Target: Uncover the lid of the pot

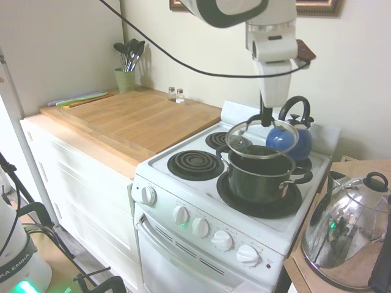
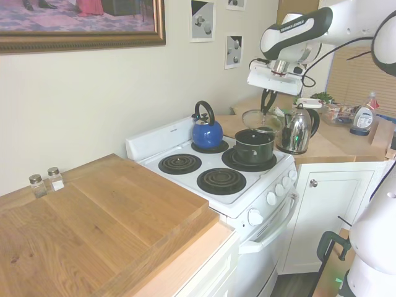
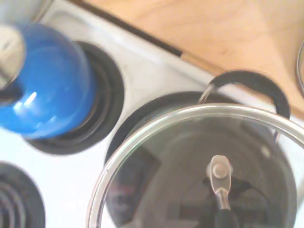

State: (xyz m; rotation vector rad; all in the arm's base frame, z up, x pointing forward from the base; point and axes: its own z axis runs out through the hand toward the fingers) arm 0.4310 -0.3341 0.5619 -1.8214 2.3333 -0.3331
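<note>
Lid [image 1: 261, 138] is off the pot [image 1: 259, 175], hanging tilted just above it, a clear gap showing at the rim. Tool [image 1: 266, 119] is clamped on the lid's black handle from above. Pot sits on the front burner of the stove [image 1: 183, 183], blue kettle [image 1: 292, 138] behind it. Uncovering looks mostly done; left: setting the lid down somewhere, likely on the counter [image 1: 137, 119].

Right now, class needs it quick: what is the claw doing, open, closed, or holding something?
Claw: closed on the lid, held lifted above the pot.
</note>
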